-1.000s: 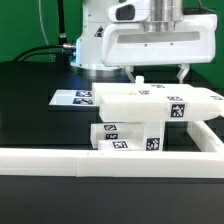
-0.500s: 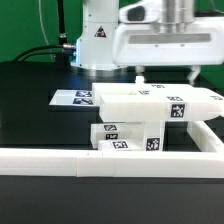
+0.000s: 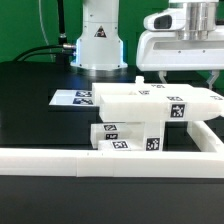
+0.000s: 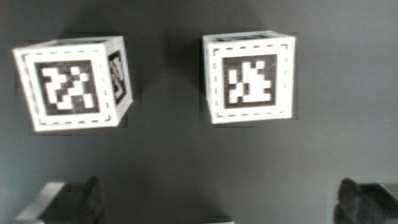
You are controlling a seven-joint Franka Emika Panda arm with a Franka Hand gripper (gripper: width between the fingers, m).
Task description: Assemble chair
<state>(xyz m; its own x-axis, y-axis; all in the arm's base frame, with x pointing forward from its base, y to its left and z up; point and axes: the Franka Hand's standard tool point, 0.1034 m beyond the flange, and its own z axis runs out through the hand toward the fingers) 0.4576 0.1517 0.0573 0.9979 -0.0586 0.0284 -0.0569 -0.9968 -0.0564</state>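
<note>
- Plainly, the jaws stand wide apart and hold nothing. In the wrist view their two dark tips sit far from each other, with only the black tabletop (image 4: 178, 130) between them.
- We see the jaws hanging above the tabletop toward the exterior view's right, behind the chair's long slab and touching none of the white pieces.
- The chair (image 3: 150, 108) sits close to the tabletop edge nearest the exterior camera, just behind the white rail (image 3: 90, 160).
- Its long slab (image 3: 145, 97) lies flat across the top of the lower blocks (image 3: 125, 138). Slab and blocks both show square black-and-white tags on the faces turned toward us.
- The rail runs along that near edge and turns back along the side at the exterior view's right.
- The marker board (image 3: 70, 97) lies flat on the tabletop beside the slab's end at the exterior view's left, farther from the near edge than the blocks.
- In the wrist view we find two tagged blocks, one (image 4: 75, 85) well apart from the other (image 4: 249, 78), each slightly tilted.
- We cannot tell which pieces of the exterior view these two are.
</note>
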